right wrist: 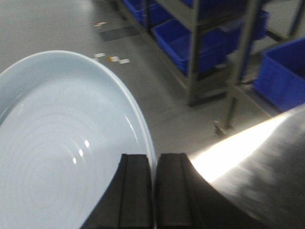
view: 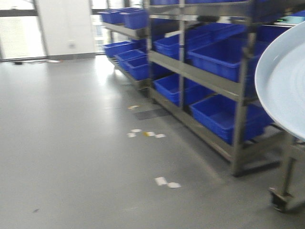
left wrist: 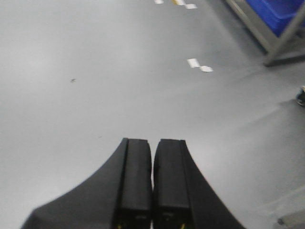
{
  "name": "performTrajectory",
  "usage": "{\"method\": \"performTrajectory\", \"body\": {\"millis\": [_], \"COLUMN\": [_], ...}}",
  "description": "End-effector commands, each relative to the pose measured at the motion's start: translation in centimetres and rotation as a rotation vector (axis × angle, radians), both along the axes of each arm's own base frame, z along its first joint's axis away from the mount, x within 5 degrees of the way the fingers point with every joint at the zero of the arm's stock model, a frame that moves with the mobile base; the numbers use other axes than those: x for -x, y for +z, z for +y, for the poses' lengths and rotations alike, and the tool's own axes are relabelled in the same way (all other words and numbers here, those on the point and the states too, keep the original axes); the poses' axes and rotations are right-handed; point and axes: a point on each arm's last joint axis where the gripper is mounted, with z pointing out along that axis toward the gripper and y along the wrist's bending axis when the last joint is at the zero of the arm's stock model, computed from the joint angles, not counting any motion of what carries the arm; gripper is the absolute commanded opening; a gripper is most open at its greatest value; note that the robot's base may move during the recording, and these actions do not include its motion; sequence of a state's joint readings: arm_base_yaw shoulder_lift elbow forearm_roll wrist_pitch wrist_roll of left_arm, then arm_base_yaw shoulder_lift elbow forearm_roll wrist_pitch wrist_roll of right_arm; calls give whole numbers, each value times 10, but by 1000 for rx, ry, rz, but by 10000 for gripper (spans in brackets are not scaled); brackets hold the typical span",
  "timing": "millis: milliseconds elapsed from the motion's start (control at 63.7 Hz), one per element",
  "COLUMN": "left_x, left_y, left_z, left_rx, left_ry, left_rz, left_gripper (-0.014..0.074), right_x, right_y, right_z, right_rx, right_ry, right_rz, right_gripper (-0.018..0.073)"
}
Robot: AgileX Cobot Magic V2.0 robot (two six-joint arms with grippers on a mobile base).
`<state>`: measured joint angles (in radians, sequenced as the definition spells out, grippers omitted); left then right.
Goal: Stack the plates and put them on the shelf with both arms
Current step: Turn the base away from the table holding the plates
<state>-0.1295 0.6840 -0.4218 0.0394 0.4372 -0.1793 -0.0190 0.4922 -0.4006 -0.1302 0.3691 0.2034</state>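
The right pincer (right wrist: pixel 153 191) nips the pale plate (right wrist: pixel 62 143) by its rim; the left pincer (left wrist: pixel 152 191) is pressed together, empty, over glossy grey floor (view: pixel 71 143); steel racks (view: pixel 242 90) of blue bins (view: pixel 217 55) stand at two o'clock

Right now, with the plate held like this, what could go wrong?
1. The right gripper pinches the plate only at its rim, above the hard floor; a slip likely drops it.
2. The left gripper is shut, empty and off the plate, so nothing backs it up.
3. In the front view the plate sits near the steel rack; a swing could clip a post.
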Motion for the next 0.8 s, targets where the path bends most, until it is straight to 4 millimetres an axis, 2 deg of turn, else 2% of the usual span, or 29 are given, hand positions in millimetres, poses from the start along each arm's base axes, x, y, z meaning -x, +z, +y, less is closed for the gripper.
{"method": "performTrajectory", "body": {"millis": [0, 785], "left_x": [-4, -4], "left_y": [15, 15], "left_z": [-2, -2], "left_rx": [18, 18], "left_ry": [-7, -7], "left_rz": [-98, -98], "left_gripper": [94, 94], "right_x": [-3, -3], "right_y": [19, 19], "right_z": [0, 0], "right_rx": [13, 13], "right_ry": [8, 8], "right_rz": [-127, -127], "right_gripper": [57, 57]}}
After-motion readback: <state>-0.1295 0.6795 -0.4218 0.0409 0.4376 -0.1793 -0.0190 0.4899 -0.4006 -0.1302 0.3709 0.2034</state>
